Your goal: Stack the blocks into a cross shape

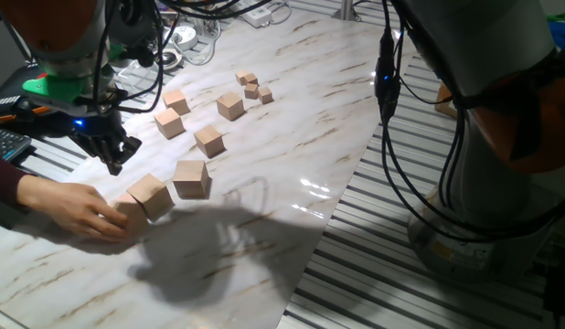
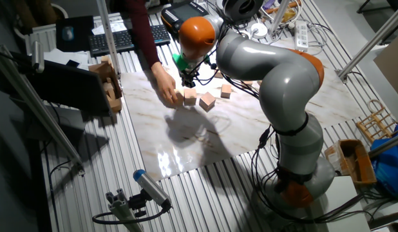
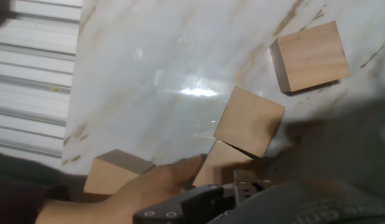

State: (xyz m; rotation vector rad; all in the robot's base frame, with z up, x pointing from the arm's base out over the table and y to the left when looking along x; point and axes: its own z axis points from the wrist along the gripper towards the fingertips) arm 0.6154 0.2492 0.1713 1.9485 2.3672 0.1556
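Observation:
Three large tan blocks lie near the front left of the marble table. One block point(image 1: 191, 178) stands alone. A second block point(image 1: 153, 195) is tilted against a third block point(image 1: 129, 208), and a person's hand point(image 1: 77, 212) touches only the third. The hand view shows the lone block point(image 3: 309, 56), the tilted block point(image 3: 248, 121), a block point(image 3: 220, 165) under it, and one more block point(image 3: 114, 173) beside the person's fingers. My gripper point(image 1: 113, 155) hangs just above and left of them, shut and holding nothing. It is also in the other fixed view as the gripper point(image 2: 188, 80).
Medium wooden cubes point(image 1: 209, 140) and tiny cubes point(image 1: 253, 89) lie farther back on the marble board point(image 1: 292, 146). The person's arm point(image 2: 144, 32) reaches in from the keyboard side. Metal slats border the board, and cables point(image 1: 388, 82) hang from the arm.

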